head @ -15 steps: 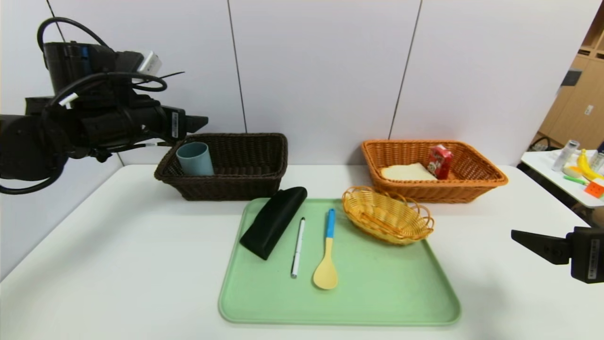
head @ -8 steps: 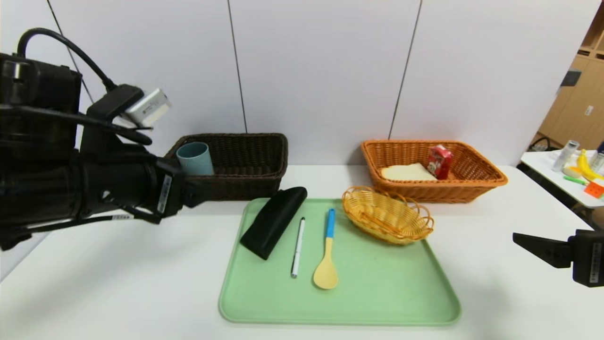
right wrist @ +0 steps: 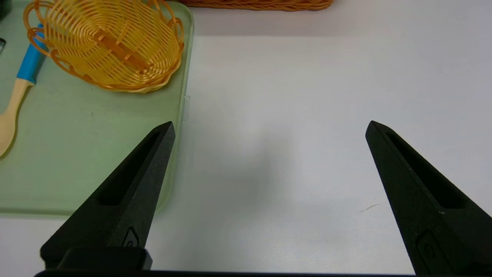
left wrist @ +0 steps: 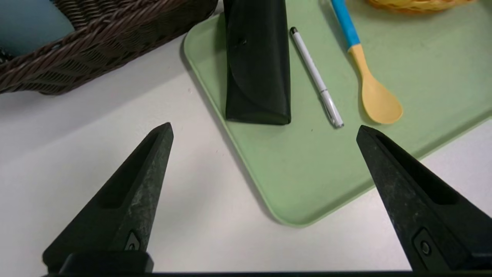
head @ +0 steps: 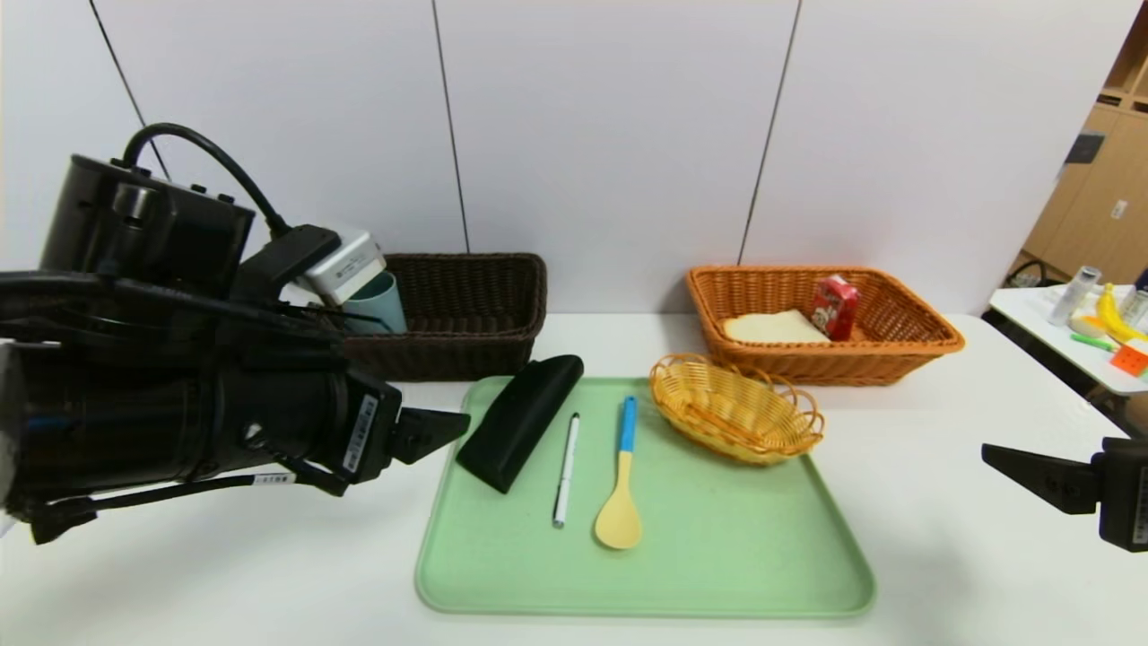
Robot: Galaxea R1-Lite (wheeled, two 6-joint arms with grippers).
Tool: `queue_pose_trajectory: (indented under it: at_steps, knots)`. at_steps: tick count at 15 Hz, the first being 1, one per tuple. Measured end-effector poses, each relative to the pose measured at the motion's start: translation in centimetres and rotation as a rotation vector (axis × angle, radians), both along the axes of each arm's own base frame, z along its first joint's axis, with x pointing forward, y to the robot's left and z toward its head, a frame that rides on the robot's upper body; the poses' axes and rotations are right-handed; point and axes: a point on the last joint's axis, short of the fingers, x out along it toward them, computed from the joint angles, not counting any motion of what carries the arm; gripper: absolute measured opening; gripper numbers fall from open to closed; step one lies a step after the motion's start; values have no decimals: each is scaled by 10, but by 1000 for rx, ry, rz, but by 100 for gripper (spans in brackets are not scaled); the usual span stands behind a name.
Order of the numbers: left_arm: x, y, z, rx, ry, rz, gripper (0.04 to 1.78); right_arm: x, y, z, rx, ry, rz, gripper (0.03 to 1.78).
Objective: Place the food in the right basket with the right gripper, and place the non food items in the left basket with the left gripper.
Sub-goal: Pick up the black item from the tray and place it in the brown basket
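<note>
My left gripper (head: 448, 426) is open and empty, above the table just left of the green tray (head: 717, 574), near the black case (head: 520, 420). The case (left wrist: 256, 61), the white pen (head: 566, 468) and the yellow spoon with blue handle (head: 621, 484) lie on the tray. The grey-blue cup (head: 381, 302) stands in the dark brown left basket (head: 475, 309), partly hidden by my arm. The bread slice (head: 773, 327) and the red carton (head: 835, 307) are in the orange-tan right basket (head: 897, 354). My right gripper (head: 1009, 462) is open and empty, low at the right edge.
A small oval yellow wicker basket (head: 735, 408) sits empty on the tray's far right corner. A side table (head: 1076, 345) with bottles and toys stands at the far right. A white wall runs behind the baskets.
My left arm has come down from beside the dark brown basket and moved right and nearer, so its open gripper now sits by the black case. The right gripper has barely moved.
</note>
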Motion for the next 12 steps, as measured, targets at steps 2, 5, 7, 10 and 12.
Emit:
queue_pose_trajectory:
  at_steps: [2,5,7,10,12]
  knots:
    - [11,-8,-5,-10,-21,9,169,-1,0,2,2,-11,-1,171]
    - [22,-17,-17,-19,5,23,169,-1,0,12,13,-113,1,171]
    - [26,-21,-25,-25,43,36,169,1,0,20,23,-215,5,171]
    - [30,-26,-35,-40,96,57,169,2,0,23,22,-356,23,171]
    - [34,-29,-42,-45,127,71,169,-3,0,16,24,-360,41,171]
